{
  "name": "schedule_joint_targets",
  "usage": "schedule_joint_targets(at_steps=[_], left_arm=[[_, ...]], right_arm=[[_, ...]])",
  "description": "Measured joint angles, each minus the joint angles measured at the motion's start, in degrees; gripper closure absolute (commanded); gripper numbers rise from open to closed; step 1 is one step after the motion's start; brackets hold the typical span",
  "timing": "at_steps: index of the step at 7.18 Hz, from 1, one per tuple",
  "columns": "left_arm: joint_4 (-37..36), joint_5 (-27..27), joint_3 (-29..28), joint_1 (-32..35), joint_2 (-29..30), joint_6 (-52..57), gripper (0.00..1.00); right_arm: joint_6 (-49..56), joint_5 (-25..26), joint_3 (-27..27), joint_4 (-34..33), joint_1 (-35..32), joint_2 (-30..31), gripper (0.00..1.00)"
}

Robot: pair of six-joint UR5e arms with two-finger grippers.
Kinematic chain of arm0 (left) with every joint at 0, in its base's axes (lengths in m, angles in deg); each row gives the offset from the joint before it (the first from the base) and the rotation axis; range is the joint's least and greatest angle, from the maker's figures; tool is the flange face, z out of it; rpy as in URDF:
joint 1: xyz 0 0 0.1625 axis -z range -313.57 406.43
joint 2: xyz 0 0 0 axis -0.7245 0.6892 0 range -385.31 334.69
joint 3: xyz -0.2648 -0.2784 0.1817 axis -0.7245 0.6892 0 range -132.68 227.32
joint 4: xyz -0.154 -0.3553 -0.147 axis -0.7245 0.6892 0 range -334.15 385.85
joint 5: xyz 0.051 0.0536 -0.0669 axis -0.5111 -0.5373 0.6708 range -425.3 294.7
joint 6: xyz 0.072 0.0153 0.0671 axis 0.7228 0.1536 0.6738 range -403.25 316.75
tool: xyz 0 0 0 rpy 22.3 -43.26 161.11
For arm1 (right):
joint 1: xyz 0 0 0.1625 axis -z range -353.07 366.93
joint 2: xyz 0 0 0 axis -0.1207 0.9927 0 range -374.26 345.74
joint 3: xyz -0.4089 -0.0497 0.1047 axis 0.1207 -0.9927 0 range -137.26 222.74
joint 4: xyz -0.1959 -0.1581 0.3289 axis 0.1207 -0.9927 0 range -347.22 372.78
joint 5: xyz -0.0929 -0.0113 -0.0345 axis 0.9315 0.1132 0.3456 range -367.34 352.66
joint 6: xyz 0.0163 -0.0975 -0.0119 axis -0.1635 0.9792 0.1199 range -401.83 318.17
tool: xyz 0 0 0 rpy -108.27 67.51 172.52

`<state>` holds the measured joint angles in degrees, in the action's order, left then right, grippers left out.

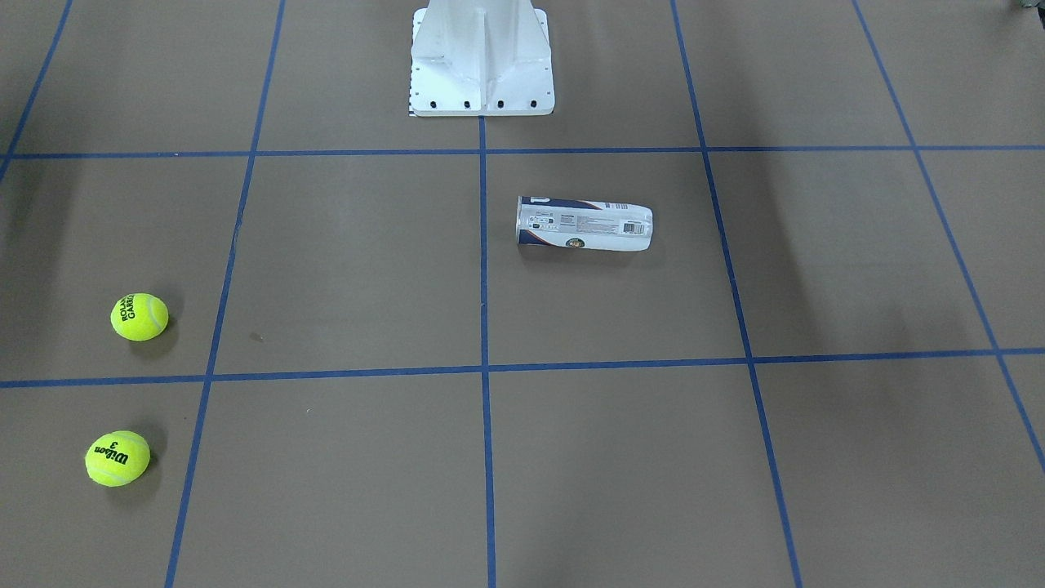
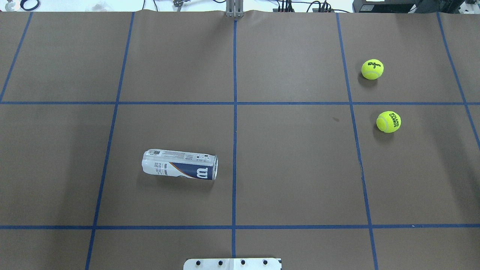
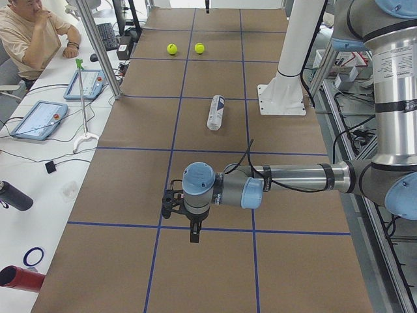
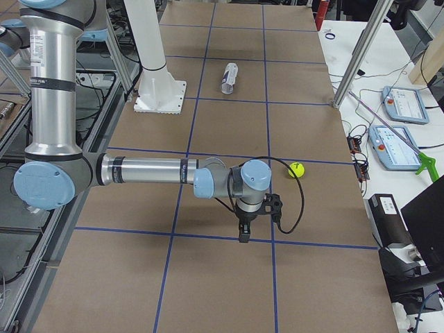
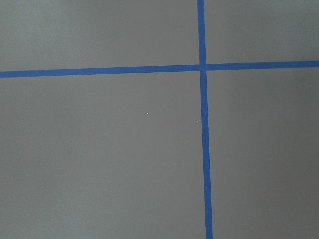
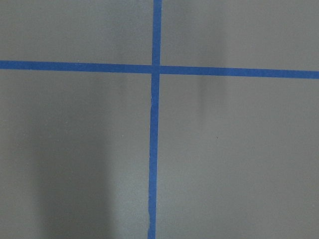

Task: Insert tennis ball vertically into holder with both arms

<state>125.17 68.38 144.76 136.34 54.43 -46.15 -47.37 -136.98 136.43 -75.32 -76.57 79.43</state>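
The holder [image 1: 584, 224] lies on its side on the brown table, left of the centre line in the overhead view [image 2: 180, 170]; its silver-rimmed end points to the centre line. Two yellow tennis balls lie apart at the far right: a Wilson ball [image 2: 372, 69] and a Roland Garros ball [image 2: 388, 122]. My left gripper [image 3: 193, 231] hangs over the table's left end, far from the holder [image 3: 215, 112]. My right gripper [image 4: 243, 234] hangs over the right end, near one ball [image 4: 296, 169]. I cannot tell whether either is open or shut. Both wrist views show only table and tape.
The white pedestal base [image 1: 482, 65] stands at the robot's side of the table, at the centre line. Blue tape lines [image 2: 234, 112] divide the table into squares. Tablets [image 3: 38, 119] and an operator [image 3: 26, 36] are at a side desk beyond the table's far edge.
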Motion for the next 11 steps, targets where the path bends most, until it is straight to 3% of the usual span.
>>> schedule_joint_targets(at_steps=[8,11], left_arm=[[0.2,-0.3,2.3,-0.5,2.7,-0.2,0.0],[0.3,-0.1,2.5,-0.5,5.8,-0.1,0.0]], right_arm=[[0.3,-0.3,1.0,1.4,0.2,-0.2,0.0],[-0.2,0.3,1.7,11.9,0.3,0.2,0.0]])
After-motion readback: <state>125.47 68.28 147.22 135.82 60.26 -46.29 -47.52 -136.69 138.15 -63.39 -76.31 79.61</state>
